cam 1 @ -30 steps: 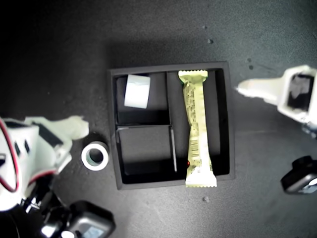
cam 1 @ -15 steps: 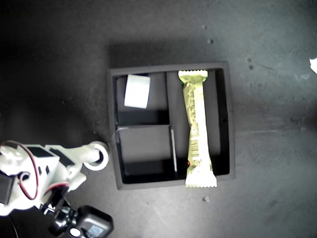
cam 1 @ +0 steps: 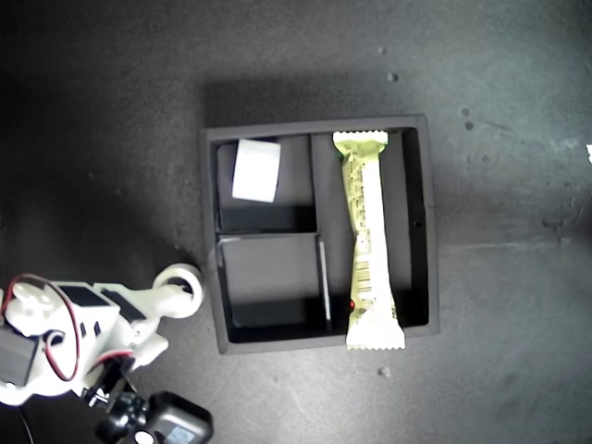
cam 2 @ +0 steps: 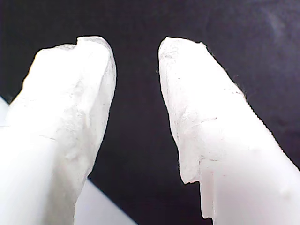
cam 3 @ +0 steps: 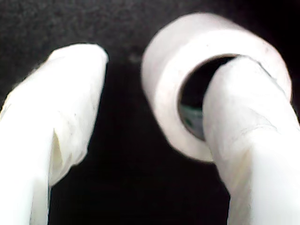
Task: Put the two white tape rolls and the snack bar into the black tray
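Starting at my second gripper [cam 3: 159, 65]: wide open, with one finger [cam 3: 243, 140] poked right through the open centre of the smaller white tape roll [cam 3: 173, 84]. Greenish core just visible inside the ring. Other finger [cam 3: 61, 108] well clear of the roll's outer face, with dark gap between, so hooked but not clamped.

Over to the exterior view: same gripper [cam 1: 171, 298] down at the exterior view's lower left, on the end of a white arm [cam 1: 74, 328] with red wiring. Smaller roll [cam 1: 188, 275] on the dark tabletop [cam 1: 111, 111], outside the black tray [cam 1: 211, 240], just beside the wall on the exterior view's left.

On to my first gripper [cam 2: 133, 51]: jaws parted, nothing between them but dark surface. Cannot tell from the exterior view where that one hangs.

Out to the tray now. Larger white tape roll [cam 1: 256, 171] inside the small compartment at the exterior view's upper left, tipped up on its edge so only the broad white band faces the camera. Snack bar [cam 1: 365, 236] lengthwise in the long compartment on the exterior view's right, barcode up, one crimped end near the far wall, the other crimped end lying over the near wall.
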### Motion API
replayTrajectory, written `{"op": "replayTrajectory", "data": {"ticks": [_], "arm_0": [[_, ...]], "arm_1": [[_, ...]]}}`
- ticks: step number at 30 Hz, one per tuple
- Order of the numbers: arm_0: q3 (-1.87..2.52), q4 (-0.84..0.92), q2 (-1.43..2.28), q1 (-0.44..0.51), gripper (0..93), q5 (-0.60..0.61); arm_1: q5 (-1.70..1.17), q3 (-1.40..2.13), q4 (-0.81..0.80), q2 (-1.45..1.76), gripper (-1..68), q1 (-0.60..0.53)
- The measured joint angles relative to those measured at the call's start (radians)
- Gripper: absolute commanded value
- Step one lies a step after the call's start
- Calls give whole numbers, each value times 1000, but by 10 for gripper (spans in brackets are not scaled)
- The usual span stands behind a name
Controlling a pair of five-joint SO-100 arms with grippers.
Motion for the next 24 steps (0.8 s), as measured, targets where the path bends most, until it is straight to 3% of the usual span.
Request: {"op": "replayTrajectory", "data": {"ticks": [13,18,24], "arm_0": [[9,-37,-74,-2,146,-18],[12,-41,-132,-3,65,-40],[23,-61,-184,-63,0,-43]], "arm_1": [[12,0,2,20,51,6],[38,11,9,48,0,5],[138,121,15,209,-1,-2]]}}
